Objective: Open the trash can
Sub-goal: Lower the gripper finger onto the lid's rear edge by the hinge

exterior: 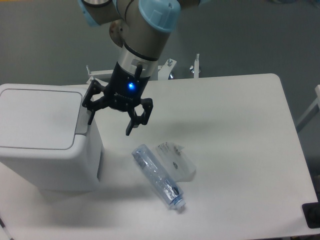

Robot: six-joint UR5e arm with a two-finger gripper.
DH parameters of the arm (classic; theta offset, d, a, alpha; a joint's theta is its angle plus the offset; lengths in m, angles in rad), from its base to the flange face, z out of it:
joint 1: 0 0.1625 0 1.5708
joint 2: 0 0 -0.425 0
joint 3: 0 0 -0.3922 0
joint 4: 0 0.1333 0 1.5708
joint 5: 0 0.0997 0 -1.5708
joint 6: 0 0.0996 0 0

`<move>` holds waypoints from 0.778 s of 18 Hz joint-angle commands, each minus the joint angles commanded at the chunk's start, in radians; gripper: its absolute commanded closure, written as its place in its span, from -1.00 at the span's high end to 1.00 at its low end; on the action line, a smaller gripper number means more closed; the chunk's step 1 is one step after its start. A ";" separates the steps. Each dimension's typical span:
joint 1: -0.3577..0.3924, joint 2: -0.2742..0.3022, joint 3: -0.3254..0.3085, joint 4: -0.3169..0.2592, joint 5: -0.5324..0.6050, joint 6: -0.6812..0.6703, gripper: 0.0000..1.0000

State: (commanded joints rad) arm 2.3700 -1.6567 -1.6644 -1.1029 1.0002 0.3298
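One relation governs the next move: the trash can (pixel 45 137) sits at the left edge of the desk (pixel 240 150), lid shut, and its grey push tab (pixel 83 120) runs along the lid's right edge, directly beside the tool (pixel 111 122). Tool fingers spread wide, holding nothing; the left finger hangs at the tab, contact uncertain. A clear bottle (pixel 159 178) lies well apart, right of the can.
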 joint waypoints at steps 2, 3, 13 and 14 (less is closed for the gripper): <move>-0.006 0.000 0.002 -0.003 0.000 0.000 1.00; -0.009 0.000 0.002 -0.003 -0.002 0.000 1.00; -0.011 -0.005 0.002 -0.003 -0.003 -0.002 1.00; -0.012 -0.006 0.002 -0.002 -0.003 -0.002 1.00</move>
State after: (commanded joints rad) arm 2.3577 -1.6628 -1.6628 -1.1045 0.9971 0.3283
